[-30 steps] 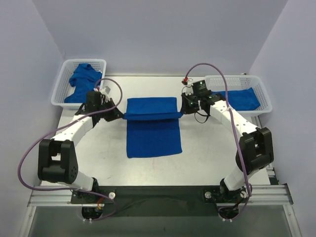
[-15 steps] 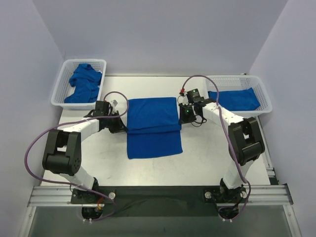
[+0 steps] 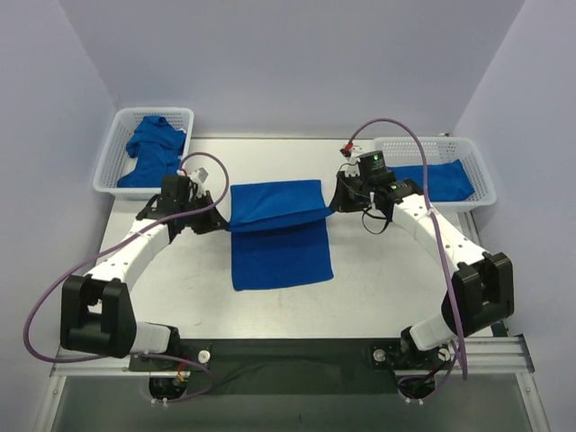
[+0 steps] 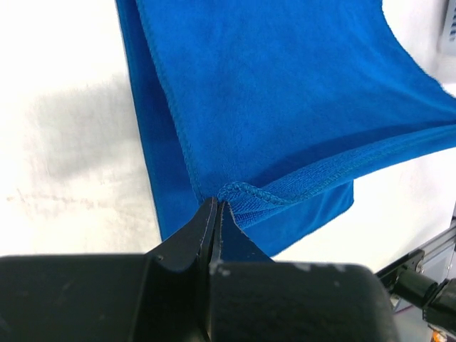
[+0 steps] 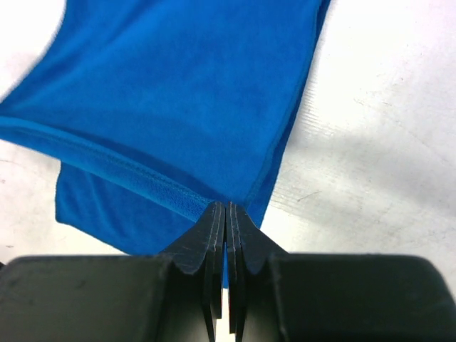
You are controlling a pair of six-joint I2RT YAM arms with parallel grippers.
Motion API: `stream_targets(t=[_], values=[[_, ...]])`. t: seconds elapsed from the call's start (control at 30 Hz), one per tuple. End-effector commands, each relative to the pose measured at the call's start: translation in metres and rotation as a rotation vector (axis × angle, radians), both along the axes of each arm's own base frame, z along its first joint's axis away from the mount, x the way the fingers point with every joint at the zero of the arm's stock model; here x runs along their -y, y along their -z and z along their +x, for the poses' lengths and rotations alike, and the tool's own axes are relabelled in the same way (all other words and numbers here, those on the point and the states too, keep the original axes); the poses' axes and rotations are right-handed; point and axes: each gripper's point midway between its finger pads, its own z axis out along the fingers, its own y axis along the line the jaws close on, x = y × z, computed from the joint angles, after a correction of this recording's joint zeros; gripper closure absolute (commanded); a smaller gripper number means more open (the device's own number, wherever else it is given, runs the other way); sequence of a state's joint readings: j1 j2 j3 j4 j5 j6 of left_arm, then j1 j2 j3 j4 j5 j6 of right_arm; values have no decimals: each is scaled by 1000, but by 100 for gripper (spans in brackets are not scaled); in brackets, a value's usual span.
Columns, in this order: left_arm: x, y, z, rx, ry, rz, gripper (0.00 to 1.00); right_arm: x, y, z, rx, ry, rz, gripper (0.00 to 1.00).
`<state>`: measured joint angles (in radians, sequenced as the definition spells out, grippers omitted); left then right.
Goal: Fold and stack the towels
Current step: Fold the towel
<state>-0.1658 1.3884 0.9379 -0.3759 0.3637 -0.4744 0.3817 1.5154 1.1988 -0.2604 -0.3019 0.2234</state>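
A blue towel [image 3: 279,234] lies on the white table, its far half lifted and stretched between my two grippers. My left gripper [image 3: 219,219] is shut on the towel's left corner [image 4: 239,194]. My right gripper [image 3: 335,203] is shut on the right corner [image 5: 229,198]. The near half lies flat on the table. A crumpled blue towel [image 3: 153,148] fills the left basket [image 3: 112,153]. A folded blue towel [image 3: 436,180] lies in the right basket [image 3: 477,171].
The two white baskets stand at the table's far left and far right corners. Purple cables loop from both arms. The table's front edge meets a metal rail [image 3: 288,355] by the arm bases.
Both grippers have risen and moved back toward the far side with the towel's edge, lifting the folded flap off the lower half; half a second ago it lay further forward.
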Motion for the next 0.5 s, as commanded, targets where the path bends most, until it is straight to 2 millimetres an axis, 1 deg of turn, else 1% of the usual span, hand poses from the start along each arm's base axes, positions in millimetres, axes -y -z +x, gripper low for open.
stream_targets(t=[0.0, 0.07, 0.13, 0.17, 0.2, 0.27, 0.33, 0.37, 0.4, 0.43, 0.47], values=[[6, 10, -34, -70, 36, 2, 100, -1, 6, -29, -72, -8, 20, 100], [10, 21, -46, -99, 53, 10, 100, 0, 11, -35, -89, -1, 22, 100], [12, 33, -55, -128, 64, 25, 100, 3, 25, -43, -126, 4, 11, 100], [11, 45, -62, -162, 65, 39, 100, 4, 32, -46, -149, 7, 7, 100], [10, 51, -65, -176, 64, 46, 100, 2, 37, -49, -170, 2, 15, 100], [7, 64, -69, -211, 57, 63, 100, 0, 57, -58, -230, -9, -1, 100], [5, 74, -72, -233, 49, 77, 100, -2, 70, -63, -276, -21, -5, 100], [4, 81, -73, -250, 47, 86, 100, -3, 85, -68, -318, -23, -18, 100], [3, 92, -73, -275, 47, 103, 100, -4, 105, -71, -370, -16, -21, 100], [3, 93, -73, -275, 47, 103, 100, -4, 105, -71, -371, -16, -21, 100], [4, 100, -75, -302, 54, 107, 100, -3, 118, -74, -407, -11, -35, 100]])
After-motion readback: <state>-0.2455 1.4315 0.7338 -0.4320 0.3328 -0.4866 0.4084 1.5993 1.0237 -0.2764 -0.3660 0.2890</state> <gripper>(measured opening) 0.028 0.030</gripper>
